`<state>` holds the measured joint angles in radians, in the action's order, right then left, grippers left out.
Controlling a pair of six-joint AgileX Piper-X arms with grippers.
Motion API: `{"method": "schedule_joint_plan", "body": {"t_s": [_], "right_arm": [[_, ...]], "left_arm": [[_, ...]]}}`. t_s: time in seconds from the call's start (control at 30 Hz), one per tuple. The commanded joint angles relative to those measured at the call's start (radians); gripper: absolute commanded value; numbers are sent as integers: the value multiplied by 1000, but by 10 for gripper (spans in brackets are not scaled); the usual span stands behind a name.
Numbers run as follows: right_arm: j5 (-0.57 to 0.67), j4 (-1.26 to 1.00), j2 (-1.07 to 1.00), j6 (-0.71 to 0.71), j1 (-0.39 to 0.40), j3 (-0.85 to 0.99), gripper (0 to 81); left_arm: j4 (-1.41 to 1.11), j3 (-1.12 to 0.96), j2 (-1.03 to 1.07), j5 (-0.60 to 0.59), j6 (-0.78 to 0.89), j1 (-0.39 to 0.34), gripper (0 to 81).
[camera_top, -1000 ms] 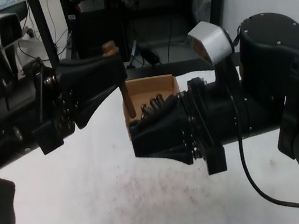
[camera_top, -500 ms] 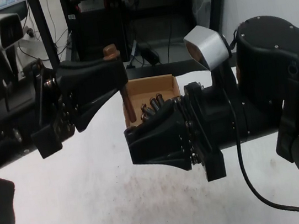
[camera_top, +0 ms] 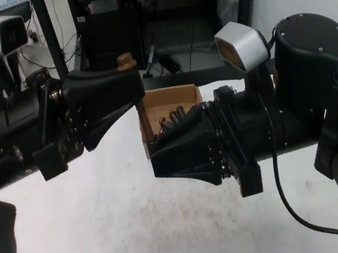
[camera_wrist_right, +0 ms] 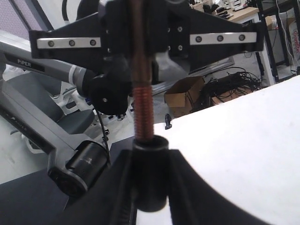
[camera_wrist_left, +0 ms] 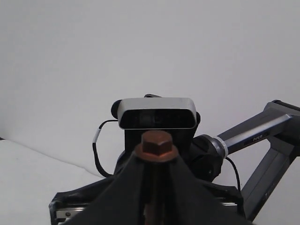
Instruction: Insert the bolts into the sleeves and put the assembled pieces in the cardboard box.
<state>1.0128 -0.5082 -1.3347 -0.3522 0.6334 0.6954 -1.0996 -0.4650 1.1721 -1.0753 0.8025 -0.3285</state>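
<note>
High view: left end effector (camera_top: 134, 88), centre left of the frame, closed on a copper bolt (camera_top: 145, 118) that stands upright, its hex head above the fingers and its shaft hanging below them. Right end effector (camera_top: 154, 148), centre of the frame, directly under the bolt's lower end; what it grips cannot be made out from here. Cardboard box (camera_top: 166, 95), just behind both end effectors at upper centre, open-topped, with several dark assembled pieces (camera_top: 174, 117) lying inside. White desk (camera_top: 138, 219) fills the lower frame beneath both arms. Left wrist view: the bolt's hex head (camera_wrist_left: 155, 145) at lower centre, with the left end effector's two dark fingers (camera_wrist_left: 126, 187) closed tight against the shaft just below it. The right arm's wrist camera (camera_wrist_left: 157, 113) sits directly behind the head. Right wrist view: a black sleeve (camera_wrist_right: 150, 174) at lower centre, upright and clamped between the right end effector's (camera_wrist_right: 151, 199) two fingers. The bolt's threaded shaft (camera_wrist_right: 141, 93) comes straight down from the left end effector at the top of the frame and meets the sleeve's mouth; how deep it sits cannot be told. The desk (camera_wrist_right: 234, 154) lies at lower right.
</note>
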Motion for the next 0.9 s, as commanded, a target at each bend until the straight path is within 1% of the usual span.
{"method": "schedule_joint_plan", "body": {"t_s": [0.0,0.23,0.43,0.63,0.87], "right_arm": [[18,-29,6,-7,-3,8,8],[19,-29,6,-7,-3,8,8],[18,-58,6,-15,-3,8,8],[18,-58,6,-15,-3,12,8],[18,-58,6,-23,-5,11,8]], "left_arm": [[-10,-3,-2,1,-5,-4,2],[4,-3,-2,-1,-10,-4,2],[86,-3,-2,-115,-10,-4,2],[102,-3,-2,-152,-59,-2,2],[123,-3,-2,-191,-62,-1,4]]}}
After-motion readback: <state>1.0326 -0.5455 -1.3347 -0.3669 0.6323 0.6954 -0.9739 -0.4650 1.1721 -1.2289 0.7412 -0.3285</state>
